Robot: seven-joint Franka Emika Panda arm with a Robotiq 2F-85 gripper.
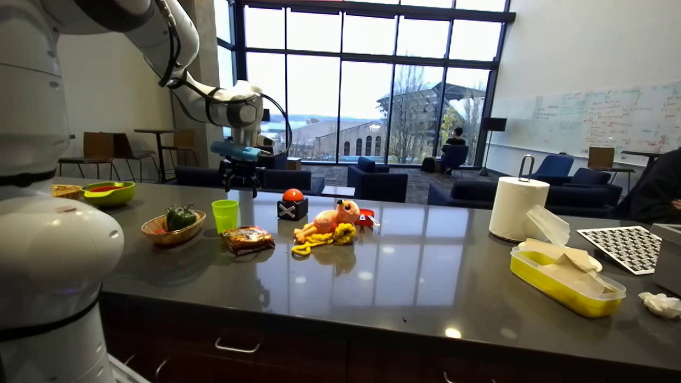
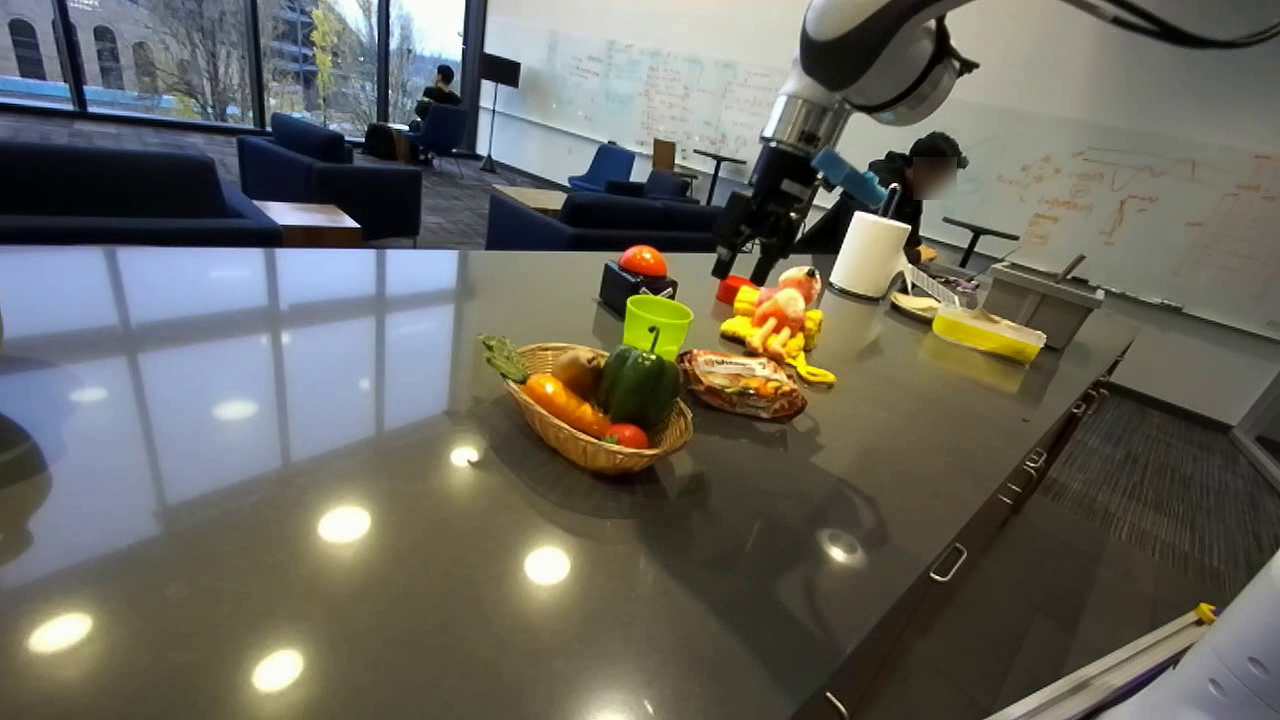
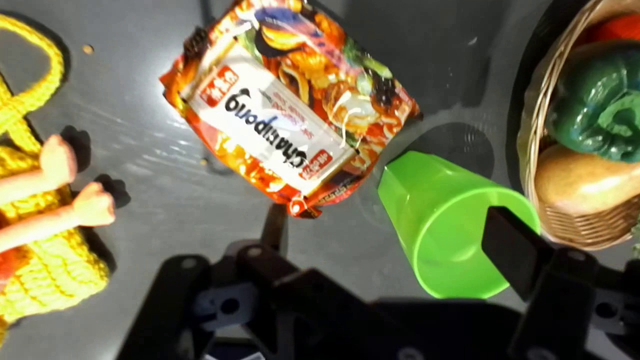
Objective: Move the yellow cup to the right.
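Note:
The yellow cup (image 1: pixel 225 216), yellow-green and upright, stands on the dark counter. It shows in both exterior views (image 2: pixel 657 322), its lower part in the second hidden behind a basket of vegetables. In the wrist view the cup (image 3: pixel 440 200) lies toward the right side between the jaws, its mouth facing the camera. My gripper (image 1: pixel 241 187) hangs above the counter, higher than the cup and apart from it, in both exterior views (image 2: pixel 742 268). In the wrist view the fingers (image 3: pixel 386 222) are wide apart with nothing held. The right finger covers part of the cup's rim.
A noodle packet (image 3: pixel 285 105) lies beside the cup. The vegetable basket (image 2: pixel 600 455) stands close on its other side. A black box with a red tomato on top, a pink bird toy on yellow knit (image 1: pixel 335 217), a paper-towel roll (image 1: pixel 516 207) and a yellow tray (image 1: pixel 564 284) are also there.

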